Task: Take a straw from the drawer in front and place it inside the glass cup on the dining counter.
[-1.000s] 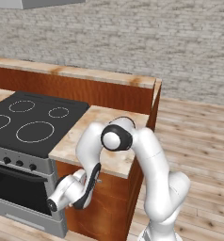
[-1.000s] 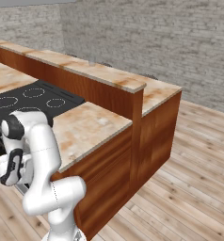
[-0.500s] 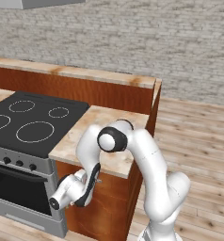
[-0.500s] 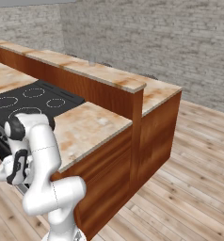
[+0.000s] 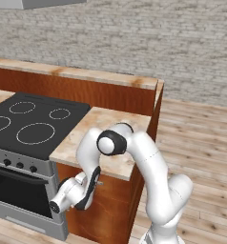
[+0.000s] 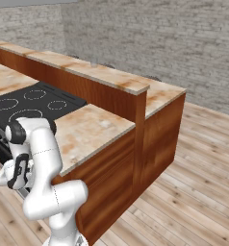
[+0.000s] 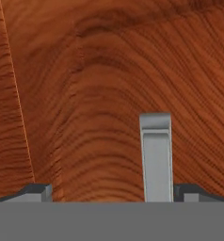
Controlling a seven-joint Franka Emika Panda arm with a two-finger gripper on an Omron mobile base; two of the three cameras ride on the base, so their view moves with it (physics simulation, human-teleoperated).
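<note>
- little has shifted over the last second: the white arm's dark elbow joint (image 5: 111, 142) has eased a touch lower and forward, while the hand stays low against the cabinet front.
- closest in, the fingers (image 7: 113, 190) stand spread as wide as they go, their two dark tips at the bottom of the hand view with nothing between them but the handle.
- just beyond them the slim silver bar handle (image 7: 156, 157) runs up from between the tips, nearer the right-hand tip, seen face-on along its length; whether either tip touches it i cannot tell.
- behind the handle lies the plain reddish-brown wooden drawer front (image 7: 95, 94), shut, right in front of the hand and under the small beige marbled tabletop (image 5: 103, 138) beside the black stove top (image 5: 32, 119).
- handling, as a guess: the bar should be stiff, smooth and a bit slippery, so take it across its middle and pull straight out; the drawer looks shallow and should slide lightly.
- farther back the long raised beige marbled dining tabletop (image 6: 99, 74) runs along the brick wall.
- hidden: the straw sits presumably inside the closed drawer, unseen; a glass cup i cannot make out on the far tabletop.
</note>
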